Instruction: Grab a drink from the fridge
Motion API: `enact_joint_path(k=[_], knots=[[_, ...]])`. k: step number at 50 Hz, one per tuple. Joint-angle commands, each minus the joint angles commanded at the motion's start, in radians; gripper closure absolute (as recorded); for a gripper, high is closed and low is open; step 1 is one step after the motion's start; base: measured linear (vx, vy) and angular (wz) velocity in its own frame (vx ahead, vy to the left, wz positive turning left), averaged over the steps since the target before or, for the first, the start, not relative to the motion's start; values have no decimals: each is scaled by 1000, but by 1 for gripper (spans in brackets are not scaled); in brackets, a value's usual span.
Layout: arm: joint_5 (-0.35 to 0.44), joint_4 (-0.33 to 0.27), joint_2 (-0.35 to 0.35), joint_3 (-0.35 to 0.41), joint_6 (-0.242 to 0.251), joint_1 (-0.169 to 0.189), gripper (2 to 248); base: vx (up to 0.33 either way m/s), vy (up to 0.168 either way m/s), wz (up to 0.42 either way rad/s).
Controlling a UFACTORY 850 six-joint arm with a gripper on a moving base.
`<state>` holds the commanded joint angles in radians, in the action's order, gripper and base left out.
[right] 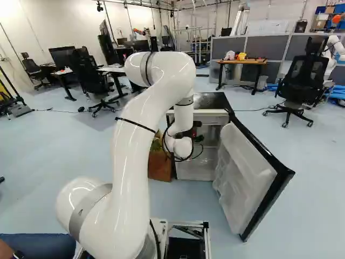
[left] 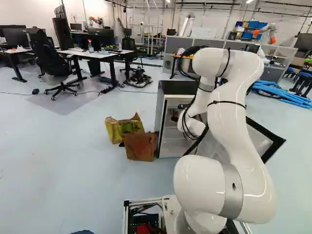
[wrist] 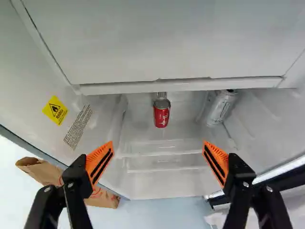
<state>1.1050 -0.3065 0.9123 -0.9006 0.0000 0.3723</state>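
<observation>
Hand spread wide; ahead, between its fingers, a red can stands upright in the fridge, long axis vertical, near a silver can.

In the left base view, the arm partly hides fridge and door.

Arm rises from base joint, arches over at the elbow, descends to a bent wrist. Hand points forward; fingers spread wide, orange pads well apart.
</observation>
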Motion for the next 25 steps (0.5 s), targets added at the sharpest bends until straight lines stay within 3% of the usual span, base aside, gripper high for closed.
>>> enact_joint_path(k=[25], knots=[[0,-34,138,-153,0,-11,3,0,0,0]])
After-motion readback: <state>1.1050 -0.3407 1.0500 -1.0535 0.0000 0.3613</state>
